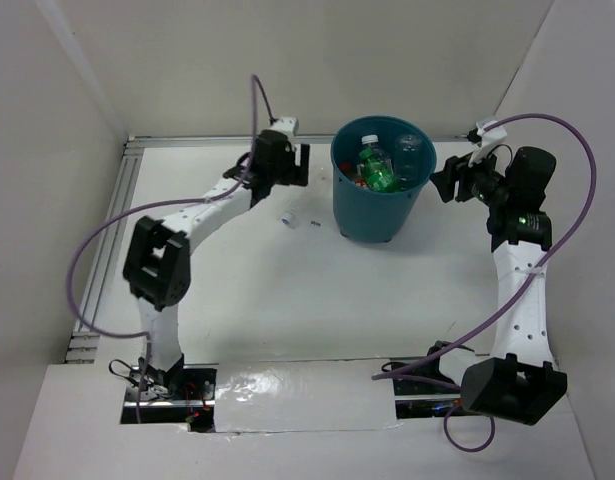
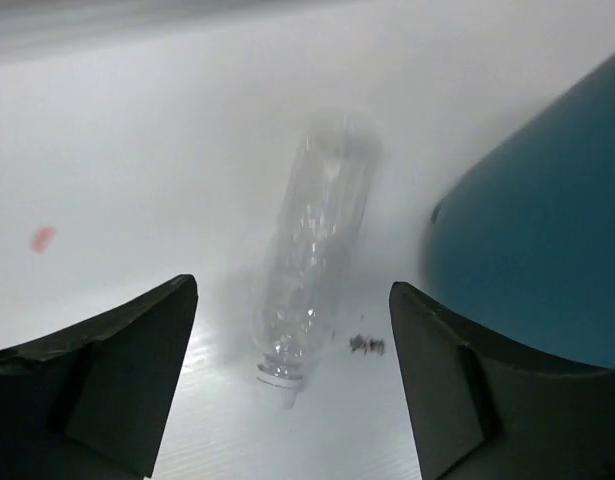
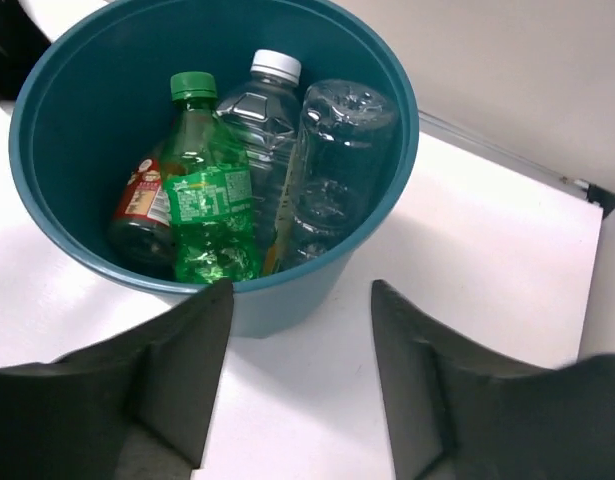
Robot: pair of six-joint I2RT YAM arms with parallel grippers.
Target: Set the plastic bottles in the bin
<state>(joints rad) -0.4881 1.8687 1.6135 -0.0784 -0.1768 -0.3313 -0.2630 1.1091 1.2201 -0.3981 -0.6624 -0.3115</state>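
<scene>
- Looking from above, you see the bin (image 1: 372,215) at the far middle of the desk (image 1: 287,300), between your two arms.
- Four plastic bottles sit inside it: a green bottle (image 3: 202,220), a red-labelled bottle (image 3: 139,200), a white-capped clear bottle (image 3: 255,110) and a base-up clear bottle (image 3: 337,170).
- A fifth clear bottle (image 2: 312,250) lies blurred on the desk near the bin's left side.
- Your left hand (image 2: 292,288) hovers over it, fingers spread, gripping nothing.
- Your right hand (image 3: 302,290) faces the bin, fingers apart and empty.

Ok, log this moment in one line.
left hand open, facing clear bottle lying on table | right hand open, empty, facing bin | bin holds four bottles
</scene>
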